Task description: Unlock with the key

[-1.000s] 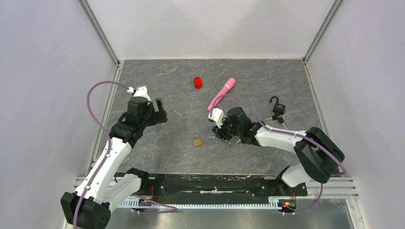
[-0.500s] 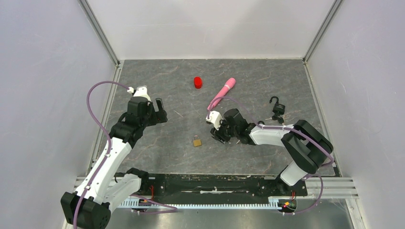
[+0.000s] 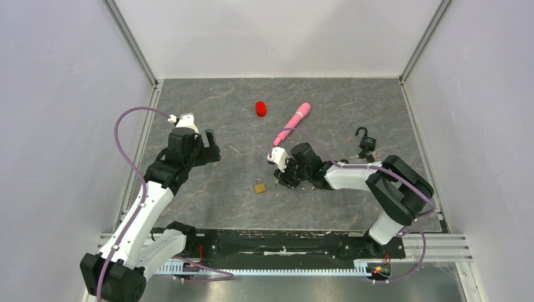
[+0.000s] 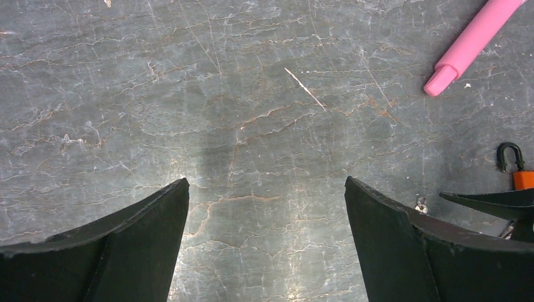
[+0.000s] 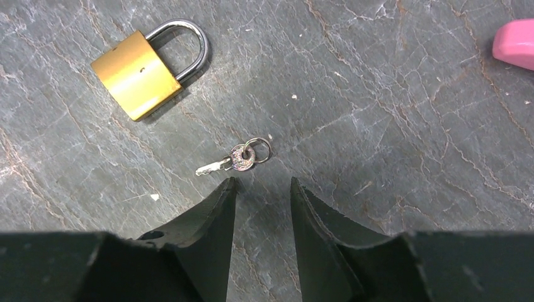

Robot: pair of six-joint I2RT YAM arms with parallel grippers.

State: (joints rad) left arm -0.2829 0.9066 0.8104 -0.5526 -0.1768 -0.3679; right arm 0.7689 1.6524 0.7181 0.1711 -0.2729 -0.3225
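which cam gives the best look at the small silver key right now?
Right wrist: the key lies in full, sharp view just ahead of the right tool, near the brass padlock. Top external: too small to make out beside the tool. Left wrist: at most a tiny glint, low right.

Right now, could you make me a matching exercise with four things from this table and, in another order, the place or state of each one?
Things:
1. brass padlock
2. small key
3. pink pen
4. black padlock

Places or states:
A. far part of the table, right of the red cap
B. just ahead of the right gripper, not held
C. lying flat, silver shackle closed
D. near the table's right edge

Pairs: 1-C, 2-B, 3-A, 4-D
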